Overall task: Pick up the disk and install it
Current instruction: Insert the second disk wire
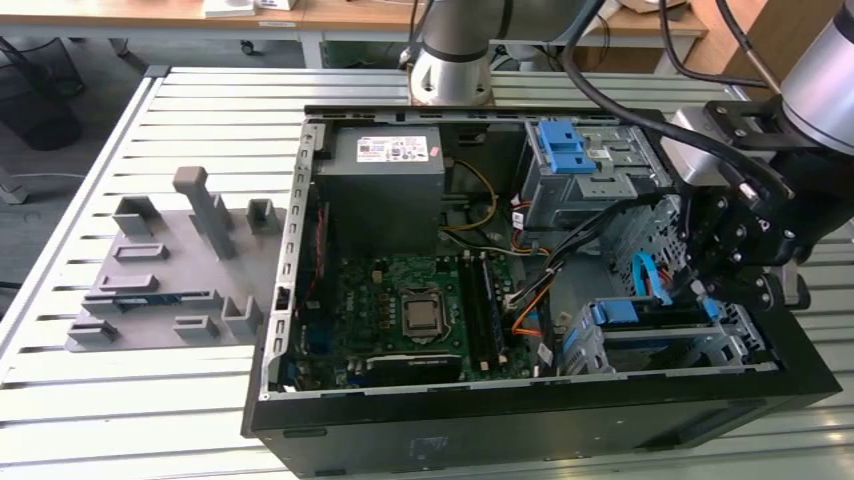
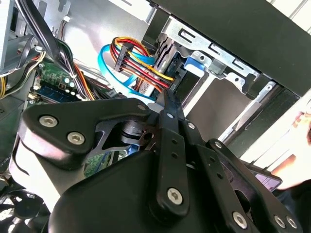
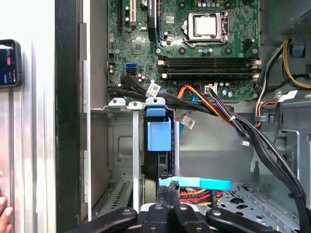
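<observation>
The disk (image 3: 159, 137) sits edge-on in a slot of the lower drive cage (image 3: 121, 145) at the front corner of the open computer case, its blue bracket facing up. In the exterior view the disk (image 1: 651, 312) lies in that cage at the case's right side. Coloured power wires and a blue data cable (image 2: 109, 68) run to its end (image 2: 194, 65). My gripper (image 1: 699, 288) hangs just above and behind the disk, over the cables. Its fingers (image 2: 167, 104) meet at a narrow tip, shut on nothing, in both wrist views (image 3: 170, 216).
A grey power-supply box (image 1: 387, 185) and an upper cage with a blue latch (image 1: 585, 150) fill the case's far side, with the motherboard (image 1: 414, 310) in front of the power supply. A grey fixture (image 1: 174, 270) lies on the table at the exterior view's left. A person's hand (image 3: 4, 213) and a phone (image 3: 9, 63) lie outside the case.
</observation>
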Robot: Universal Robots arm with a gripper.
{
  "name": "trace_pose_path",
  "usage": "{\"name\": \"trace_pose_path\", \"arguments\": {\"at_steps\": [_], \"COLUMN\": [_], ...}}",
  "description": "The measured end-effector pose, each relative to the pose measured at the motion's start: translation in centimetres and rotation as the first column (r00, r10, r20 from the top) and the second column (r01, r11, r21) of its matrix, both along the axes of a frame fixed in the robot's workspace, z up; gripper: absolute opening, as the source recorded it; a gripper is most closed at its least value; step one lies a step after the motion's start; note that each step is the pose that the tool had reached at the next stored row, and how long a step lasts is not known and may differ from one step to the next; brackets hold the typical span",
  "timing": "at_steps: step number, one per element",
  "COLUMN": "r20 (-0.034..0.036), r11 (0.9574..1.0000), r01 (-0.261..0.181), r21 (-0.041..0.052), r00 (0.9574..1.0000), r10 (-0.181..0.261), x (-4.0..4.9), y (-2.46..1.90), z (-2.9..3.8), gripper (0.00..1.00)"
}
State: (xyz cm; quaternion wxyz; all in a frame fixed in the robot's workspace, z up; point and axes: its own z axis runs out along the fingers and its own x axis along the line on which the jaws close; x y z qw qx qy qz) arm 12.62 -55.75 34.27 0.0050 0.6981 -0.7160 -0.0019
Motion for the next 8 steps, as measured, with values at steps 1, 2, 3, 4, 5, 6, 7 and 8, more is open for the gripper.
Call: {"name": "trace_pose_path", "arguments": {"at_steps": [1,2,3,4,5,6,7,8], "r20": [0.0000,0.0000,0.0000,0.0000,0.0000,0.0000,0.0000,0.0000], "r11": [1.0000,1.0000,1.0000,1.0000,1.0000,1.0000,1.0000,1.0000], "r01": [0.000,0.000,0.000,0.000,0.000,0.000,0.000,0.000], "r21": [0.0000,0.0003,0.0004,0.0005,0.0002,0.0002,0.0001,0.0001], "r00": [1.0000,1.0000,1.0000,1.0000,1.0000,1.0000,1.0000,1.0000], "r10": [0.000,0.000,0.000,0.000,0.000,0.000,0.000,0.000], "x": [0.00,0.00,0.00,0.00,0.00,0.00,0.00,0.00], "y": [0.00,0.00,0.00,0.00,0.00,0.00,0.00,0.00], "z": [0.08,0.10,0.10,0.10,0.12,0.13,0.13,0.13], "gripper": [0.11,0.11,0.11,0.11,0.11,0.11,0.11,0.11]}}
